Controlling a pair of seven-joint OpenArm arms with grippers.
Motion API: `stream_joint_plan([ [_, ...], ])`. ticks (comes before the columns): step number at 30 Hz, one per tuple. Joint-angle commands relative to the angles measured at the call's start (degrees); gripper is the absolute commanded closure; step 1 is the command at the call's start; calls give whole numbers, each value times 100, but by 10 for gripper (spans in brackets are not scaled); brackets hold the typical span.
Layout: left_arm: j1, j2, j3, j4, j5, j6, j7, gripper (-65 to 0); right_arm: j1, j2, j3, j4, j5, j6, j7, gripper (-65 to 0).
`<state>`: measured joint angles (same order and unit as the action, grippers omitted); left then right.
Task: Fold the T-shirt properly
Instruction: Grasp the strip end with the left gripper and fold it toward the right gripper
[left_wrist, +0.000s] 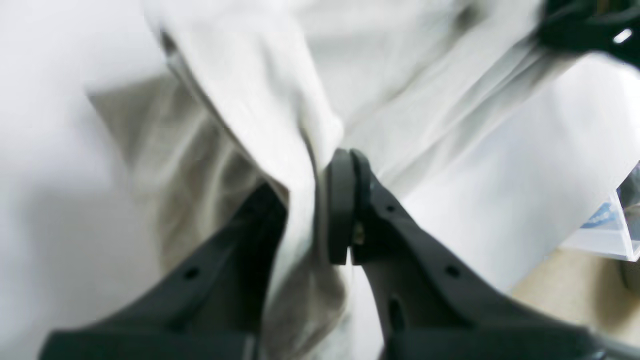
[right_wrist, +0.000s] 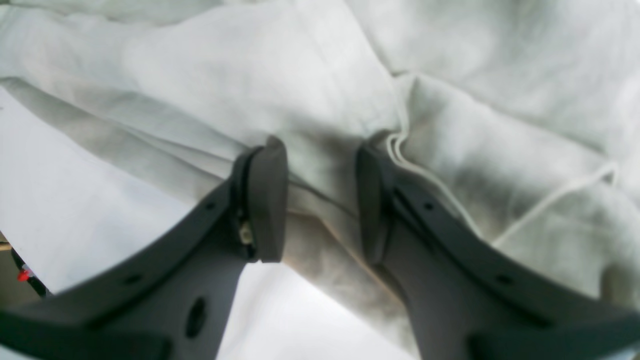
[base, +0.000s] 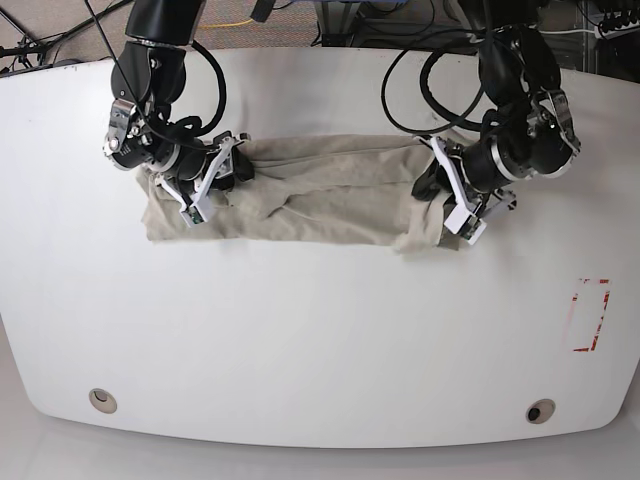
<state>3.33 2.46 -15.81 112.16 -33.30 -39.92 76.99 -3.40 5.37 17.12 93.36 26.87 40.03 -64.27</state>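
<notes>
White table (base: 320, 340); left tool (left_wrist: 320, 210) pinches T-shirt (base: 310, 195); right tool (right_wrist: 320, 200) half-open astride a fold.

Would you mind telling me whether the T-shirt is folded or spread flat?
Partly folded: the T-shirt lies as a long, narrow, wrinkled band across the table, no sleeves showing.

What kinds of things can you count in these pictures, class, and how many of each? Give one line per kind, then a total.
T-shirt: 1
Pincers: 2, the left pincer and the right pincer
White table: 1
Red rectangle marking on the table: 1
Total: 5
</notes>
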Motion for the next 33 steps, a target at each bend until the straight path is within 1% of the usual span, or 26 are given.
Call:
stream_joint_plan([
  [1, -48, -4, 153, 68, -6, -8, -38, 0, 63, 39, 6, 119, 78, -3, 67, -219],
  [2, -56, 13, 206, 68, 64, -8, -38, 0, 63, 39, 6, 119, 78, -3, 67, -219],
  [5, -56, 216, 390, 68, 372, -8, -38, 0, 63, 39, 6, 128, 78, -3, 67, -219],
  [7, -56, 251, 469, 68, 451, -8, -38, 0, 63, 39, 6, 128, 78, -3, 67, -219],
  [12, -197, 295, 645, 59, 468, -8, -46, 0, 63, 39, 6, 128, 78, -3, 67, -219],
  [16, -294, 515, 698, -38, 468, -8, -46, 0, 63, 39, 6, 128, 78, -3, 67, -219],
  [25, -601, 594, 715, -785, 460, -8, -46, 0, 81, 39, 6, 128, 78, -3, 67, -219],
  [26, -619, 594, 715, -847, 460, -8, -46, -15, 81, 39, 6, 128, 78, -3, 67, -219],
  [28, -628, 594, 715, -917, 460, -8, -46, -75, 81, 39, 6, 128, 78, -3, 67, -219],
  [33, -795, 654, 742, -935, 433, -8, -20, -333, 89, 39, 6, 128, 78, -3, 67, -219],
])
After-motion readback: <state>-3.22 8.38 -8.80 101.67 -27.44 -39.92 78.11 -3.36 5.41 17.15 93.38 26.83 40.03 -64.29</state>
